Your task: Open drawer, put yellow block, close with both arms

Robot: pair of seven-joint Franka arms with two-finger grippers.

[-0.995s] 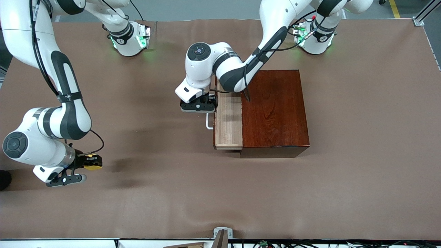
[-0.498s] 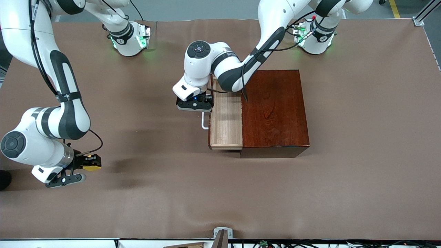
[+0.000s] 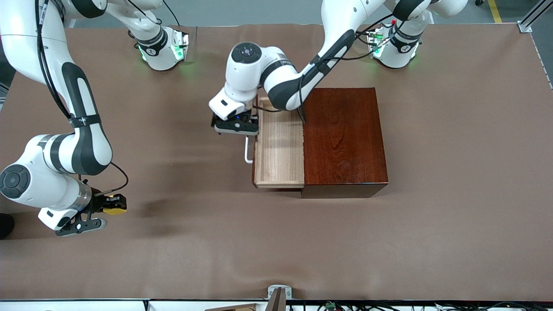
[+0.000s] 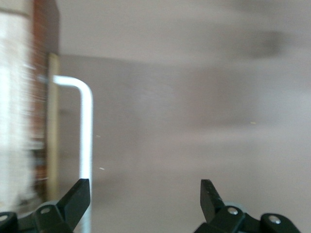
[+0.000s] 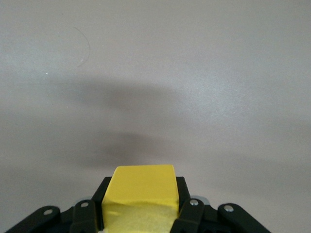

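The drawer [image 3: 278,155] is shown partly drawn out of the dark mahogany box [image 3: 343,140], its light wooden tray exposed and its white handle [image 3: 247,150] facing the right arm's end of the counter [image 3: 453,224]. The left pincer [image 3: 235,126] is placed at the handle's end nearer the robot bases. In the left wrist view its fingers [image 4: 73,199] are spread wide and are rising off the bar [image 4: 85,141], the drawer having been pulled open.

The step in hand is judged to be the left pincer's withdrawal from the handle. It is best done with the fingers lifted clear of the bar, so that a stray contact does not skew the tray or drag the box across the cloth. The left arm should be drawn back until enough tray is uncovered for the block to be lowered in freely.

The yellow block [image 3: 113,206] is gripped between the fingers of the right pincer [image 3: 103,209], which hangs over bare counter toward the right arm's end, well apart from the box. The right arm is waiting.

The tray is seen to be empty, with nothing lying on its visible floor.
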